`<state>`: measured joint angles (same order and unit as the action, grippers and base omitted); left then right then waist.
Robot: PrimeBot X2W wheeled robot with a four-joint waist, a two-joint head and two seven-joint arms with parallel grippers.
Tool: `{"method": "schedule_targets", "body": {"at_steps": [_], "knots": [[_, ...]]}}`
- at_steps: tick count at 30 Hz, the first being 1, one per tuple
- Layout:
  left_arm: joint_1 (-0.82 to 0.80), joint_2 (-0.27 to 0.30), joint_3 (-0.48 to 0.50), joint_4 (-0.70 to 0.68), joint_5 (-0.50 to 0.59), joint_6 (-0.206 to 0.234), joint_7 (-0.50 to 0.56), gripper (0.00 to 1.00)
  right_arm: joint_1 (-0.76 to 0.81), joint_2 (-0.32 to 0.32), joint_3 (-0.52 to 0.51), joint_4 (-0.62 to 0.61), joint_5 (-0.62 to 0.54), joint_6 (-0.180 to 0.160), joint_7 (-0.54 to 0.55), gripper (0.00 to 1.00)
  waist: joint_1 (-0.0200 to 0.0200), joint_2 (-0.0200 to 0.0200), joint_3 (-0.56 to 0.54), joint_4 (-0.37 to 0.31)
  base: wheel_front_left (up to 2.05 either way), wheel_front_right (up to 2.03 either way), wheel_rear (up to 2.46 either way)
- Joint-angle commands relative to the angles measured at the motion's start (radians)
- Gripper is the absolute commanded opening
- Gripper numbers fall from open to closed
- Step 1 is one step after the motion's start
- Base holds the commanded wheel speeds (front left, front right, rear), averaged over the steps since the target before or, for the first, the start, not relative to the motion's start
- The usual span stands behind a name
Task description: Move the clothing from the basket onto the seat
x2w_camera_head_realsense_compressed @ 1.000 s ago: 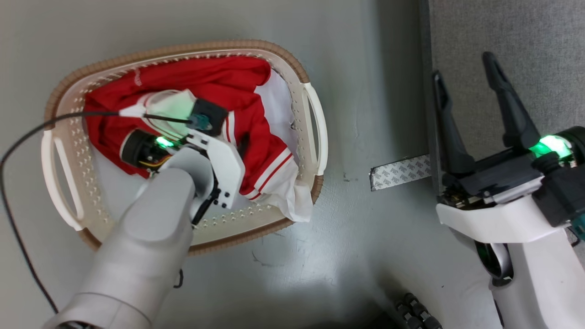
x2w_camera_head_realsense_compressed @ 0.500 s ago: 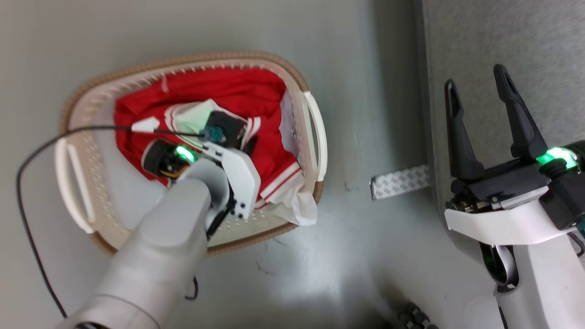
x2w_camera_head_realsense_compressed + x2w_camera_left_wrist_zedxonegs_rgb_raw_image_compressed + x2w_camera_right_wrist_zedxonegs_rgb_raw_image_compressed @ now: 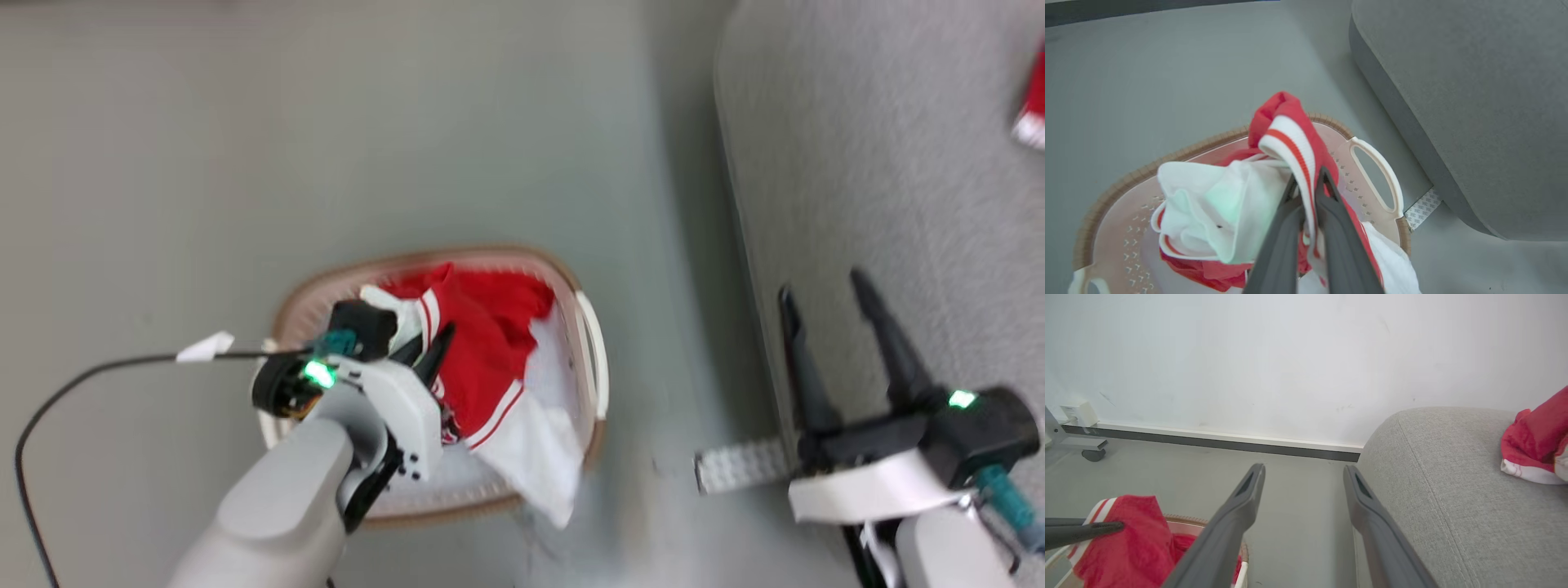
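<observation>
While over basket (image 3: pixel 1122 182), clothing (image 3: pixel 1290 118) in tool (image 3: pixel 1308 179).

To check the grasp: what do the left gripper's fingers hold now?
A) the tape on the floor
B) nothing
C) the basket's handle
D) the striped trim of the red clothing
D: in the left wrist view the left gripper is shut on the clothing, above the basket.

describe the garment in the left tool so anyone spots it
Beside the light-grey fabric sofa stands an oval cream plastic basket with a brown rim. Rising from it, gripped by the left tool, is the bright red garment with white stripes; its neighbour is a plain white cloth.
</observation>
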<state>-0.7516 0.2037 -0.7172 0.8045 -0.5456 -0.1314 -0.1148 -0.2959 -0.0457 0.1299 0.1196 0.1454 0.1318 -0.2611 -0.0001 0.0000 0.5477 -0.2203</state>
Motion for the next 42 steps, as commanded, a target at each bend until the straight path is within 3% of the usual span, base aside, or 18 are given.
{"method": "schedule_targets", "body": {"at_steps": [1, 11, 24, 33, 42], "knots": [[0.024, 0.007, 0.003, -0.017, -0.013, 0.001, -0.005, 0.00, 0.027, -0.004, 0.003, 0.008, -0.011, -0.002, -0.002, 1.00, 0.0001, 0.0000, -0.157, 0.058, 0.00, 0.00, 0.00], [0.175, 0.093, 0.039, -0.318, -0.074, 0.083, 0.076, 0.00, 0.141, -0.004, 0.072, 0.076, -0.011, -0.002, -0.002, 1.00, 0.0001, 0.0000, -0.393, 0.095, 0.00, 0.00, 0.00], [0.264, 0.215, 0.080, -0.772, -0.108, 0.210, 0.250, 0.00, 0.103, -0.005, 0.250, 0.135, -0.019, -0.002, -0.002, 1.00, 0.0001, 0.0000, -0.512, 0.086, 0.00, 0.00, 0.00], [0.271, 0.217, 0.062, -0.915, -0.103, 0.245, 0.306, 0.00, -0.010, -0.055, 0.469, 0.188, 0.083, -0.002, -0.002, 1.00, 0.0001, 0.0000, -0.539, 0.090, 0.00, 0.00, 0.00], [0.253, 0.163, -0.006, -0.953, -0.073, 0.254, 0.331, 0.00, -0.135, -0.030, 0.584, 0.298, 0.172, -0.002, -0.002, 1.00, 0.0001, 0.0000, -0.554, 0.113, 0.00, 0.00, 0.00]]}}
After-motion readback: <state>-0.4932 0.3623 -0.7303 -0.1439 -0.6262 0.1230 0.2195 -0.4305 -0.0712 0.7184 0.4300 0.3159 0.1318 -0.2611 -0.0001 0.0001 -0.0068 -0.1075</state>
